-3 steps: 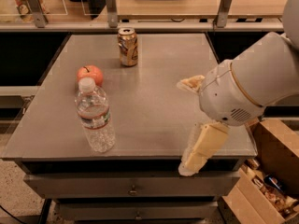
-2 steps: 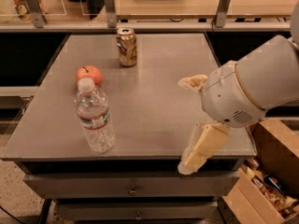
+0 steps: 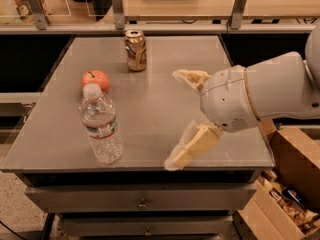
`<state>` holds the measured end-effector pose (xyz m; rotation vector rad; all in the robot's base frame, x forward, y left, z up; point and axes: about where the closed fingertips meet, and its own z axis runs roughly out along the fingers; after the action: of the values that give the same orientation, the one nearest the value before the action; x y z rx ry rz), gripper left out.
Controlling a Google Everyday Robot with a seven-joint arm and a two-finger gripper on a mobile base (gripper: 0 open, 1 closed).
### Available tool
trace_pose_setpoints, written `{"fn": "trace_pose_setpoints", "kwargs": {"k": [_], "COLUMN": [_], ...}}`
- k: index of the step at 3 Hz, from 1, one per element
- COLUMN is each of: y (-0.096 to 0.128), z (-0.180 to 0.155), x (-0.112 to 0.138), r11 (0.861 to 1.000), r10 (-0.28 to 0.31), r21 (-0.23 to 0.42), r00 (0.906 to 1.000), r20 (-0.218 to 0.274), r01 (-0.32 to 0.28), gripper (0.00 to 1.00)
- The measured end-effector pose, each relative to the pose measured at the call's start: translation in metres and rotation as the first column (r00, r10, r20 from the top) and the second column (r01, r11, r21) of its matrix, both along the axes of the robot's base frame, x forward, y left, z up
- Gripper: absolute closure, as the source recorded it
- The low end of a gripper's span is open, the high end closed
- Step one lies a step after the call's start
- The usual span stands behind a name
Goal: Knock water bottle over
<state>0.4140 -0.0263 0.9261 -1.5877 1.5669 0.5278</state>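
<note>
Task progress: nothing is done yet, as far as you can see; the water bottle [image 3: 101, 126] stands upright on the table [image 3: 60, 134], white cap on top
What is left: the whole push, in my judgement; you must reach the bottle, touch it and tip it until it lies on its side
Claw state: the gripper [image 3: 185, 114] is wide open and holds nothing; one finger points up and left at 10 o'clock, the other down and left toward the front edge at 7 o'clock
Claw place: it hovers above the right half of the table, with the white arm behind it at 3 o'clock
Bottle place: near the front left corner of the table, close to the front edge
Bottle from the claw: at 9 o'clock in the camera view, well apart, with bare table between them and no contact
Neighbours: the apple [image 3: 95, 79] sits just behind the bottle at 12 o'clock; the gold can [image 3: 135, 50] is farther back at 1 o'clock; both are apart from the claw
Likely next need: a sideways move toward 9 o'clock, high on the bottle body, I think
</note>
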Motion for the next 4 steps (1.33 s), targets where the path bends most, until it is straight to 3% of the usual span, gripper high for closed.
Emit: {"fn": "trace_pose_setpoints", "kwargs": {"k": [1,2,3,4], "y": [0.028,0.054,0.082,0.105], "z": [0.008,0.005,-0.009,-0.02], "x": [0.008,0.02,0.033,0.039], "r11": [0.996,0.994,0.993,0.984], "r10": [0.039,0.063,0.094,0.157], "r21": [0.083,0.085,0.073,0.095], "r00": [0.9985,0.9973,0.9955,0.9861], "r20": [0.039,0.036,-0.012,-0.054], "r01": [-0.042,-0.066,-0.093,-0.152], "gripper": [0.0,0.0,0.0,0.0]}}
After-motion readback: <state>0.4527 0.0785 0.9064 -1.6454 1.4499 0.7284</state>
